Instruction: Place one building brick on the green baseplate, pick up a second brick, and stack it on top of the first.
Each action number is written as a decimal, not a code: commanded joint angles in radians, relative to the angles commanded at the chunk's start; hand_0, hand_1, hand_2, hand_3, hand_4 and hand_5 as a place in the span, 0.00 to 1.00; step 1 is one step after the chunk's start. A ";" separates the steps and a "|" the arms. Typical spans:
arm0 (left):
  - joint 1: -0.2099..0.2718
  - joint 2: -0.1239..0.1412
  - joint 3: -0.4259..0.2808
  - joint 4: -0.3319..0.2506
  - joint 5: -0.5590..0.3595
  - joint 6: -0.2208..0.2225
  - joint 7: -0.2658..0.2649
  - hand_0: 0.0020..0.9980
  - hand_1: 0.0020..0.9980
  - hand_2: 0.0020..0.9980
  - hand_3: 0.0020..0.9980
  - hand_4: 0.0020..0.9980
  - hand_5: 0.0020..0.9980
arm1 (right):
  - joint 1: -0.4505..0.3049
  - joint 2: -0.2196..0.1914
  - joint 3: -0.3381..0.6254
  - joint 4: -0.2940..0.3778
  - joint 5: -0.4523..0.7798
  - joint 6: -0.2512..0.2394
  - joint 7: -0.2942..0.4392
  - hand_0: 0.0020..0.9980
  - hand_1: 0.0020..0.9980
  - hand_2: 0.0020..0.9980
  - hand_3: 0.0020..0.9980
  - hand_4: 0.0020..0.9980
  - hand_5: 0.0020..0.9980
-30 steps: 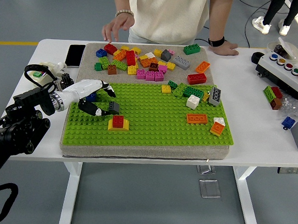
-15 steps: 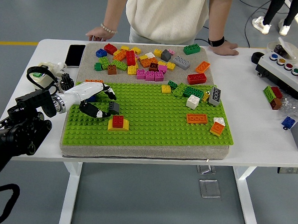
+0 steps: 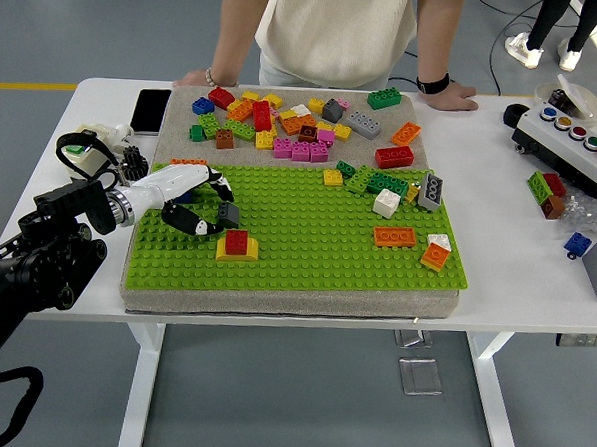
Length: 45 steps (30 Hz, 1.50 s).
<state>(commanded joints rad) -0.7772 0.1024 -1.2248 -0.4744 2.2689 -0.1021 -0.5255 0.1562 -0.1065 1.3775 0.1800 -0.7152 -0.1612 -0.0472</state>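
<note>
My left hand (image 3: 194,203) has its fingers (image 3: 220,187) spread, empty, over the green baseplate (image 3: 307,244); the stacked red brick (image 3: 236,242) sits just right, so I should withdraw without nudging it.

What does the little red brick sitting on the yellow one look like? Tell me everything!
The red brick is small, shiny plastic with round studs on top. It sits upright on a wider yellow brick, which pokes out beneath it on both sides. Both stand on the green baseplate, near its front left part. The robot's left hand is just beside it, up and left, not touching it.
</note>
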 joint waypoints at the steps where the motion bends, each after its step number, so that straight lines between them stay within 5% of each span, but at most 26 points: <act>1: 0.000 -0.002 -0.002 0.001 0.000 -0.001 0.002 0.81 0.73 0.63 0.59 0.82 0.13 | 0.000 0.000 0.001 0.000 0.000 0.000 0.000 0.73 0.64 0.69 0.63 0.93 0.48; 28: -0.007 -0.016 -0.009 0.015 0.000 0.013 0.017 0.74 0.65 0.59 0.55 0.71 0.06 | 0.000 0.000 0.003 0.000 0.003 0.000 0.003 0.74 0.64 0.69 0.63 0.93 0.47; 45: 0.008 -0.008 -0.024 -0.026 0.000 -0.010 0.020 0.73 0.64 0.60 0.55 0.74 0.06 | -0.002 0.002 0.001 0.000 0.002 -0.001 0.004 0.74 0.64 0.69 0.63 0.93 0.47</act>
<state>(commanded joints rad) -0.7688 0.0947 -1.2484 -0.5000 2.2689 -0.1125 -0.5057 0.1543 -0.1048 1.3783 0.1800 -0.7136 -0.1619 -0.0428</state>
